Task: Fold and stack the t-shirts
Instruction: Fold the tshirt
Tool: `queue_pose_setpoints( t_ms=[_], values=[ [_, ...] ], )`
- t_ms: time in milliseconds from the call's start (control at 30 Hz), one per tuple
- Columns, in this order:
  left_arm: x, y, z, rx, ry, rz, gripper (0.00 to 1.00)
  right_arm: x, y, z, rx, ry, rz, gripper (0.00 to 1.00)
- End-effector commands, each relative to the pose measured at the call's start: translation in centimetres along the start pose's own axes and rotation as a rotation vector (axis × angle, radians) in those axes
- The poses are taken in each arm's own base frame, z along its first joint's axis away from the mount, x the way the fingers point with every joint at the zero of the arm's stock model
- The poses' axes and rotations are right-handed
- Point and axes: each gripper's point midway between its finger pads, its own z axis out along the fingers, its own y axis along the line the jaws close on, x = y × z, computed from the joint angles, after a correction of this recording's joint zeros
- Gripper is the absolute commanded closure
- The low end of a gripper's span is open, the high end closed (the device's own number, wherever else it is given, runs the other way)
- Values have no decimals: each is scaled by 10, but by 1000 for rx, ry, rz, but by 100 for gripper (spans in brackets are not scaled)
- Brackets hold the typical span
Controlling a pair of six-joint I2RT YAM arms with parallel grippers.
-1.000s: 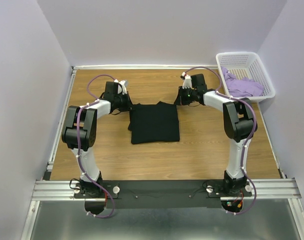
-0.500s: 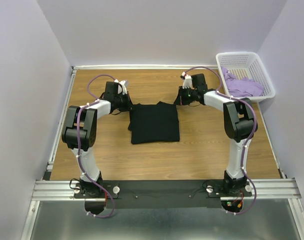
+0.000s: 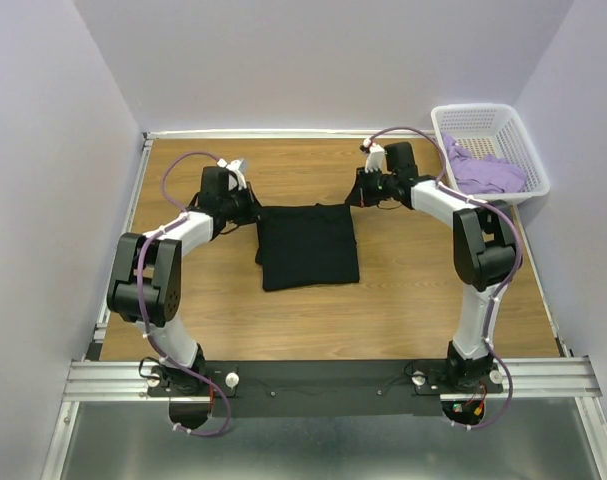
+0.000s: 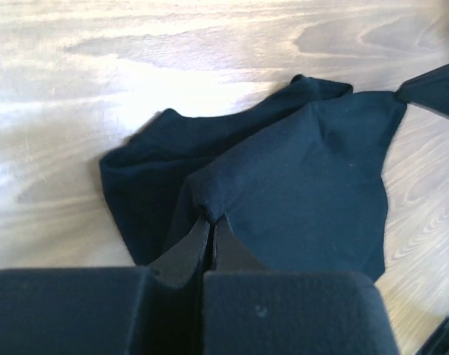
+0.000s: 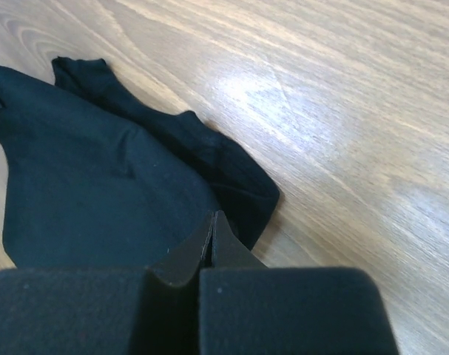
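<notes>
Black shirt (image 3: 308, 248) centre of surface (image 3: 403, 300), part folded. Left claw (image 4: 211, 222), right claw (image 5: 213, 222) each clamped on far corner. Lift level, edge taut, lay back down at far side. Purple shirt (image 3: 488, 172) in basket (image 3: 503, 125).

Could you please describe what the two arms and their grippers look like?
The left arm and right arm have white links with bulky black joint housings; a purple cable loops along each. The left gripper and right gripper have matte black, wedge-tipped fingers.

Newly taut black t-shirt (image 3: 309, 248) between left hand (image 3: 254, 210) and right hand (image 3: 356, 197) (left elbow outward).
</notes>
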Motion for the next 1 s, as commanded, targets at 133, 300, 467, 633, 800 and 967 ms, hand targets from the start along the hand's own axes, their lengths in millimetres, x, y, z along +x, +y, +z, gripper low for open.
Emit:
queue_pose_setpoints(
  t_ms=[133, 300, 467, 633, 800, 967],
  values=[
    [32, 38, 8, -85, -30, -209, 100, 20, -10, 22, -38, 52, 2, 99],
    [32, 51, 10, -128, -53, -239, 100, 24, -16, 28, -28, 60, 0, 97],
    [25, 57, 5, -175, -78, -236, 100, 10, -13, 26, -21, 33, -6, 82],
    [11, 55, -10, -219, -122, -214, 94, -10, -3, 10, 10, -15, -15, 44],
    [-5, 57, -36, -320, -174, -196, 54, -14, 12, -8, 16, -38, 21, 39],
    [-18, 40, -74, -361, -259, -182, 38, -6, 36, -24, -25, -33, 54, 39]
  ],
)
